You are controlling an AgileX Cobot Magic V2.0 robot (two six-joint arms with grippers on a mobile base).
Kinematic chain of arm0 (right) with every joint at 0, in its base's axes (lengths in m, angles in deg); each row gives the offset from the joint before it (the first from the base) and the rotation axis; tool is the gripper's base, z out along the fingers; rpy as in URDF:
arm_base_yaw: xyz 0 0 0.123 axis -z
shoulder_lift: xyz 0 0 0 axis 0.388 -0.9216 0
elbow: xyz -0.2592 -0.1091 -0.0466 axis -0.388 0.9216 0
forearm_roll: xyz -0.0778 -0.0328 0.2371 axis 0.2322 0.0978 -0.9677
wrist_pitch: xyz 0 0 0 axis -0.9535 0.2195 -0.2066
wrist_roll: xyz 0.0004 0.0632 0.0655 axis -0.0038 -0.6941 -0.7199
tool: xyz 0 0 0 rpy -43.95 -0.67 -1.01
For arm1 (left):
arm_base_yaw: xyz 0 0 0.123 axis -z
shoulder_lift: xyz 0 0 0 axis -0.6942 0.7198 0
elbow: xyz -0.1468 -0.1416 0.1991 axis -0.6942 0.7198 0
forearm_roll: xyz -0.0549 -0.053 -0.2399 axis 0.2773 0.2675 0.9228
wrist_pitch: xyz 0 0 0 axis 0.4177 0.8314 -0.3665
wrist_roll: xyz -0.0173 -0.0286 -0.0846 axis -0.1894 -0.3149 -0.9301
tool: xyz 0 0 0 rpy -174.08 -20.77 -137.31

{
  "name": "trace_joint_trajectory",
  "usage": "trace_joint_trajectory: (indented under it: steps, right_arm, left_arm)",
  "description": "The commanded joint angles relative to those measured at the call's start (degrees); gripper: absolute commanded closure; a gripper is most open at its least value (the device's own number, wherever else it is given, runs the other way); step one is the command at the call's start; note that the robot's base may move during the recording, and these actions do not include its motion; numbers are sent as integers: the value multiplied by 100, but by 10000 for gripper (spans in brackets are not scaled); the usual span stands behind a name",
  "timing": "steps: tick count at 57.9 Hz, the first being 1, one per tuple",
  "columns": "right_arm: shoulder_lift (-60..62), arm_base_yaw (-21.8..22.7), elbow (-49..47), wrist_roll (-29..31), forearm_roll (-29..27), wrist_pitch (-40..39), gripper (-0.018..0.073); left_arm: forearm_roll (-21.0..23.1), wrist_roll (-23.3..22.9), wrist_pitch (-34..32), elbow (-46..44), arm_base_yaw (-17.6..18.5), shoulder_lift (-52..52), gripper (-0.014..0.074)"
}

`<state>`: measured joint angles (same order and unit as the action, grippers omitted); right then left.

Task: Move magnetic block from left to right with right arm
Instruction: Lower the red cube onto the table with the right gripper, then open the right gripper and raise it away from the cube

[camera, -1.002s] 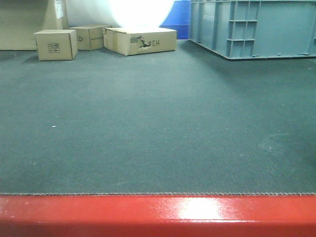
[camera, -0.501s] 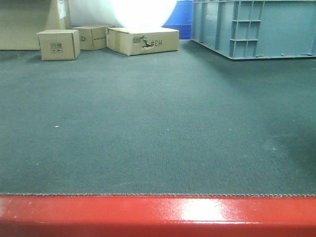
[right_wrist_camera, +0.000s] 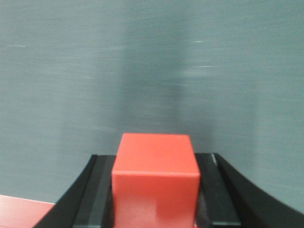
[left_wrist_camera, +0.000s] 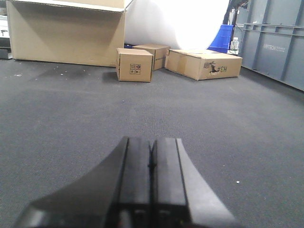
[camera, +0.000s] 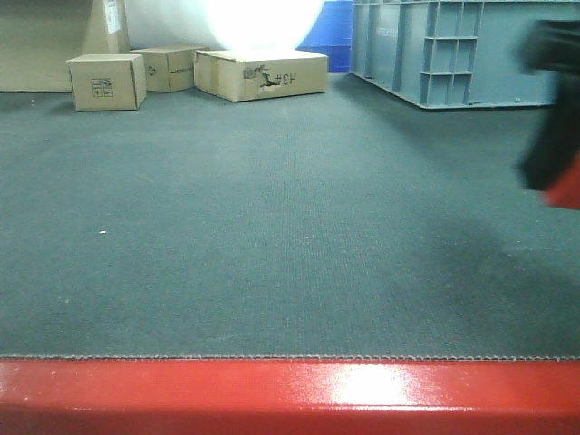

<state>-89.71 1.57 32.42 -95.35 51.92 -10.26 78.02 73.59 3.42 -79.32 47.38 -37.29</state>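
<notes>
1. So: block is gripped between the right jaws, seen in the wrist view, held above the grey mat. Pick-up looks done.
2. Front view: right arm shows at the far right edge, blurred, w/ a bit of red, prob. the block, at its lower tip. Can't tell how high it sits over the mat.
3. Left to do, by my read: carry to the drop spot on the right, lower, let go, back off. Whether it's already over that spot, can't tell.
4. Left jaws are pressed together, nothing between them, well above the mat; idle.
5. Room: under and ahead of the right jaws the mat is bare, no obstacle seen in the wrist view.
6. Edges: a red strip shows at the lower left of the right jaws, prob. the bench lip seen along the near side in front view. Set down well clear of it.
7. Far stuff: cardboard boxes and a grey crate lie well beyond both jaws, no issue.
</notes>
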Motion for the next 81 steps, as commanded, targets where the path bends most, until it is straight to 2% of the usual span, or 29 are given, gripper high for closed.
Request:
trace_joint_trajectory:
  steps: [1,20,26,35,42,58,72,81]
  right_arm:
    - [-413,-288,-666,-521,70,105,189]
    - [-2290,-1289,-2529,-1065,279,1000,186]
    - [-2693,-1521,-2959,-1297,357,1287,186]
    - [-3200,-1779,-3516,-1329,357,1540,186]
    - [-3510,-1903,-3844,-1383,317,1775,174]
    - [-3806,-1973,-4155,-2095,351,1984,-21]
    - [-3713,-1973,-4155,-2111,351,2103,-34]
    - [-3360,-1973,-4155,-1953,508,1914,-34]
  left_arm:
    - [27,14,-519,54,36,-35,722]
    - [27,14,-519,54,36,-35,722]
    - [27,14,-519,54,36,-35,722]
    - [27,14,-519,54,36,-35,722]
    - [27,14,-519,54,36,-35,722]
    - [27,14,-519,54,36,-35,722]
    - [27,14,-519,54,36,-35,722]
    - [27,14,-519,54,36,-35,722]
